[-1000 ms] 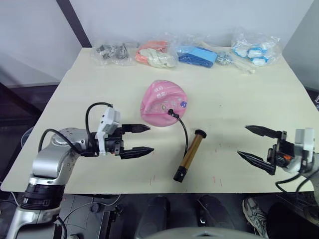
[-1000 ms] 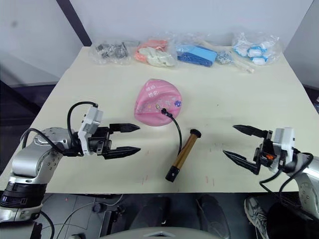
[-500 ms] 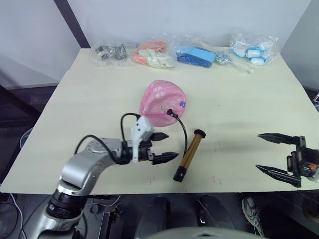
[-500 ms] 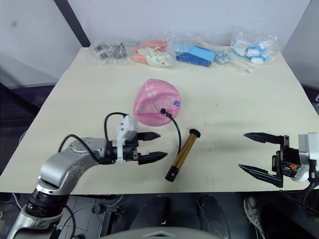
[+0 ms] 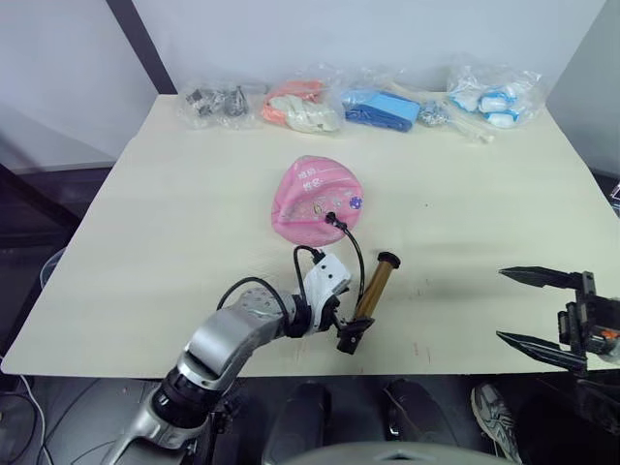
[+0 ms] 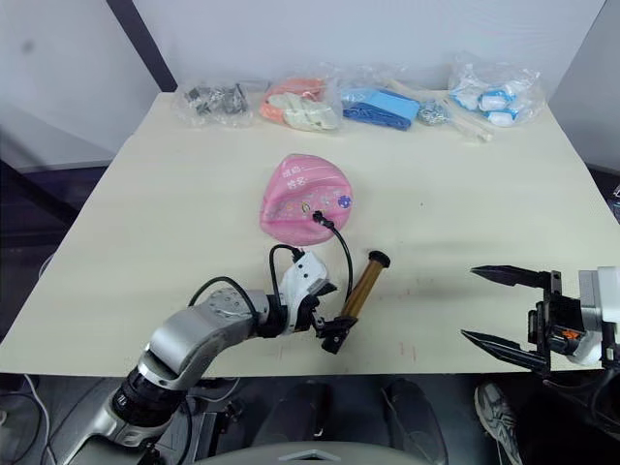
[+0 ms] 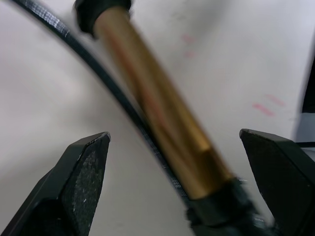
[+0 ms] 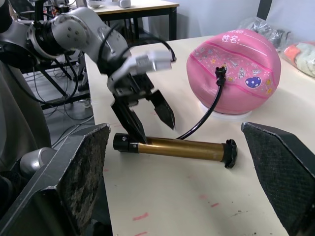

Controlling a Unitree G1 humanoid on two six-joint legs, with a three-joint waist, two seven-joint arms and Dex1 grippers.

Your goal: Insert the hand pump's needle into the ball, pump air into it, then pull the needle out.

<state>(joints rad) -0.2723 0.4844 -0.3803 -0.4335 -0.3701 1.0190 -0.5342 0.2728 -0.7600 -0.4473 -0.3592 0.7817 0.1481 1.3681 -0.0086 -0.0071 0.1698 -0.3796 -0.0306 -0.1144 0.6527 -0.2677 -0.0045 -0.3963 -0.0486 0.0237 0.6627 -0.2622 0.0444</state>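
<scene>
The pink ball (image 5: pixel 317 201) sat near the middle of the pale table (image 5: pixel 174 223), sagging on its side, with the thin black hose (image 5: pixel 356 254) plugged into its valve; the needle itself was too small to make out. The hose curved down to the hand pump (image 5: pixel 368 301), which lay flat on the table just in front of the ball, its gold barrel running toward the table's front edge.

The left gripper (image 6: pixel 329 315) was down at the pump's near end, its black fingers (image 8: pixel 162 105) spread apart and straddling the barrel close to the black end cap, not yet closed on it. In the left wrist view the barrel and the hose ran together between the two fingers.

The right gripper (image 5: pixel 528 307) hung over the table's front right part, well apart from the pump, with its fingers wide apart and holding nothing.

Along the far edge lay a row of clear bags: dark metal bits (image 5: pixel 215 101), an orange-and-white bundle (image 5: pixel 300 109), blue pieces (image 5: pixel 381 108) and blue-and-white items (image 5: pixel 491 99). None of these were near the pump or ball.
</scene>
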